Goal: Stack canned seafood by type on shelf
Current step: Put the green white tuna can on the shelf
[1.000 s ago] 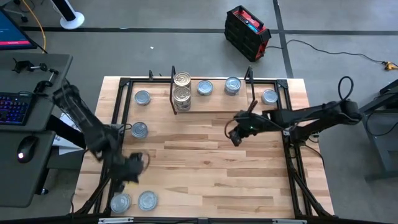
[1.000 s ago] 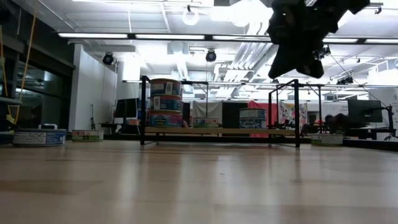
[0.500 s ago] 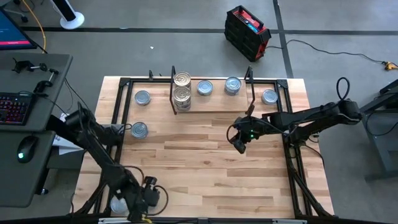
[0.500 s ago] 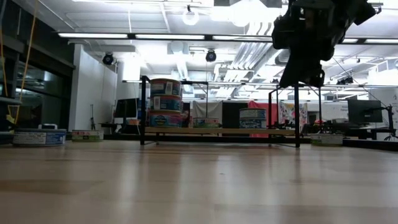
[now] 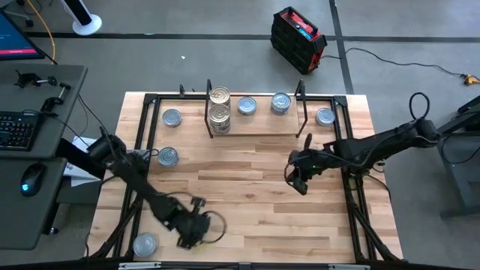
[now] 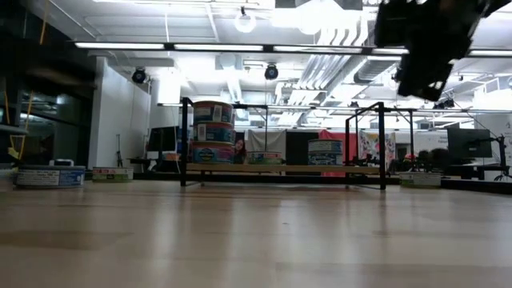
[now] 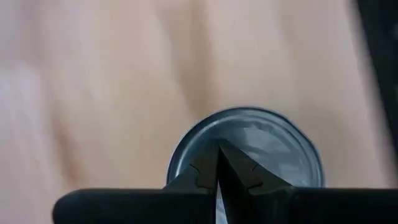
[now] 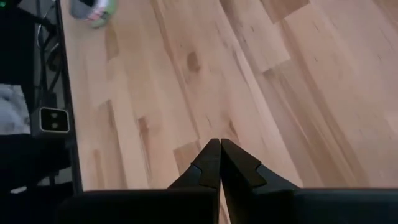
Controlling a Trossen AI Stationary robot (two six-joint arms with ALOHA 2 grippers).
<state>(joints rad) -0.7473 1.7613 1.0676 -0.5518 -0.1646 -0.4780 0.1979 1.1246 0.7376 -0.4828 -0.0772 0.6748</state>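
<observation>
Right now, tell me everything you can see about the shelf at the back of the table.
The shelf is a low rack: a light wooden board raised a little off the tabletop, with thin black wire uprights at each end. It stands level along the table's far edge, roughly centred. Gold-lidded tins are stacked at its left end, and a single silver-blue tin and a stack of two sit further right, apart from each other. The rest of the board is bare.

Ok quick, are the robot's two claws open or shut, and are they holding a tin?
Left gripper: shut, holding a silver-blue tin by its rim.
Right gripper: shut, empty, above the bare table.
</observation>
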